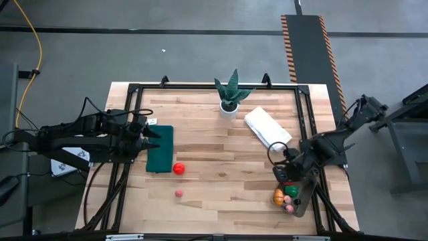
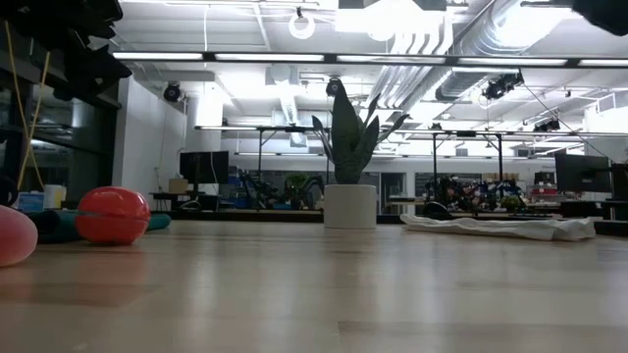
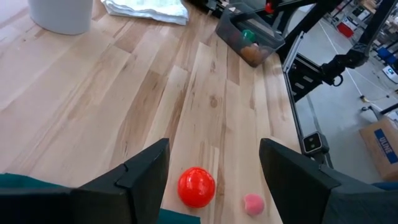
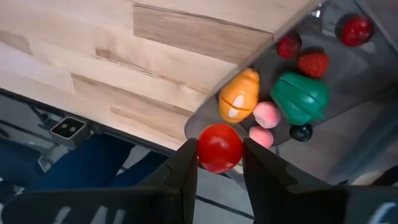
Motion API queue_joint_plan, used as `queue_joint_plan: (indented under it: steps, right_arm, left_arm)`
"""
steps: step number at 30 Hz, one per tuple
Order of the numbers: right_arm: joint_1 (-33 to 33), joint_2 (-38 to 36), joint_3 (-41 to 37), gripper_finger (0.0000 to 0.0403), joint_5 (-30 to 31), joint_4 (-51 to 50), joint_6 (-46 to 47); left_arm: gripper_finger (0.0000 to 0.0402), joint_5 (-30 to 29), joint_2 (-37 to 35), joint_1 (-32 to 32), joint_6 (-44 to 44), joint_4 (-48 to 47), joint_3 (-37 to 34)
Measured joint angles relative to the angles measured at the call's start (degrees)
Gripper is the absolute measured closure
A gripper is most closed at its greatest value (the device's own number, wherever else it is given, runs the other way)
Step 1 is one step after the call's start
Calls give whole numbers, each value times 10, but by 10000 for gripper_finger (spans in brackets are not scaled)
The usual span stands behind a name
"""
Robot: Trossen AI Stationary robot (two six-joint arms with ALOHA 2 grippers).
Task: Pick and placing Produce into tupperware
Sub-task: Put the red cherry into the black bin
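Done: several fruits lie in the tupperware (image 1: 298, 194) | Right gripper (image 4: 219, 163): red ball (image 4: 219, 147) pinched above tupperware | Left gripper (image 3: 214, 171): open, empty | Left: red tomato (image 1: 178, 169), pink berry (image 1: 179, 193) on table

One tupperware (image 1: 299, 194) holds eight produce pieces, a ninth, a red ball (image 4: 219, 147), sits between the right gripper's (image 4: 219, 163) fingers, two more lie loose on the table (image 1: 221, 167), beside one plant (image 1: 231, 94), one cloth (image 1: 267, 127) and one mat (image 1: 160, 148).
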Motion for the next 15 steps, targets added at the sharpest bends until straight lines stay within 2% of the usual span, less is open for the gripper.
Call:
queue_joint_plan:
  steps: [5, 15]
  right_arm:
    - [43, 9, 0, 309, 24, 0, 60]
    - [103, 50, 0, 309, 25, -7, 166]
  left_arm:
    - [165, -3, 0, 0, 6, 0, 0]
    - [165, -4, 0, 0, 7, 0, 0]
